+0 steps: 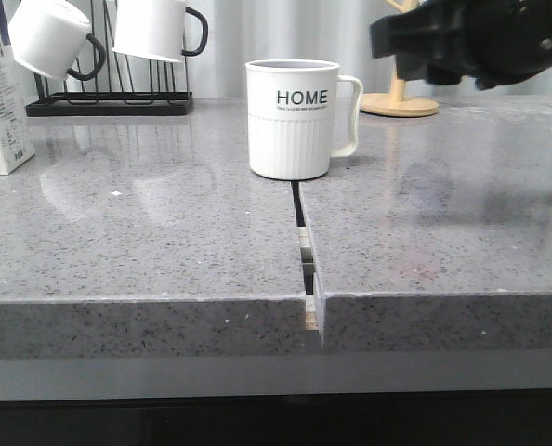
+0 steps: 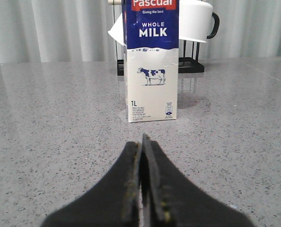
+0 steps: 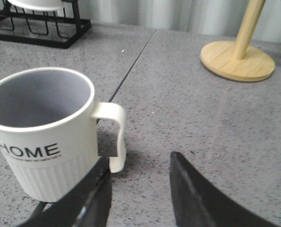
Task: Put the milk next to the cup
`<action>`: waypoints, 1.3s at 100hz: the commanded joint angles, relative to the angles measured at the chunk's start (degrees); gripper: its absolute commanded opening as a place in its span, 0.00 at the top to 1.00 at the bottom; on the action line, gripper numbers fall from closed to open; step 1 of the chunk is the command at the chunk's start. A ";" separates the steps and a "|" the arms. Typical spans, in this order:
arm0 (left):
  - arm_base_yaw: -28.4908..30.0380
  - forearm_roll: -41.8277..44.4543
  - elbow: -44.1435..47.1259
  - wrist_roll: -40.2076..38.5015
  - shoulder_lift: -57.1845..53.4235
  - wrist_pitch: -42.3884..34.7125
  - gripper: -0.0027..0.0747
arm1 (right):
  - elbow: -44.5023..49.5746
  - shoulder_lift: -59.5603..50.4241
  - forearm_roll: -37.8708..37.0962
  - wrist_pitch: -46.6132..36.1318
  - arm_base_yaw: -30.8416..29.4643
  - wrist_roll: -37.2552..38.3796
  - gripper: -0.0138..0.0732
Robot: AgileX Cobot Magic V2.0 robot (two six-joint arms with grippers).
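The milk carton (image 2: 151, 61) stands upright at the tabletop's (image 1: 164, 232) nine o'clock edge, well apart from the HOME mug (image 1: 293, 119). Left claw (image 2: 141, 156) pressed together; right claw (image 3: 138, 179) apart, empty.

Grey speckled countertop (image 1: 146, 251), black mug rack (image 1: 109, 104) holding two white mugs (image 1: 53, 37), round wooden stand base (image 1: 399, 104)

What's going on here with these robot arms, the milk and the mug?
Nothing is held yet. The tall white milk carton with the dark blue top stands upright on the grey speckled counter, untouched, with the left pincer shut and pointing at it. The right pincer hangs open beside the white ribbed "HOME" mug, gripping nothing.
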 commanded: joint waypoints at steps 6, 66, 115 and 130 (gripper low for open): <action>-0.21 0.04 2.90 -0.46 -1.76 -4.44 0.99 | -0.18 -5.12 -1.13 -2.66 -1.84 -0.98 0.48; -0.21 0.04 2.90 -0.46 -1.76 -4.44 0.99 | 7.35 -18.09 -12.48 6.31 -12.68 4.85 0.49; -0.21 0.04 2.90 -0.46 -1.76 -4.44 0.99 | 10.81 -40.36 -37.62 24.82 -27.46 31.29 0.49; -0.21 0.04 2.90 -0.46 -1.76 -4.44 0.99 | 14.27 -48.03 -38.28 26.48 -27.94 33.42 0.49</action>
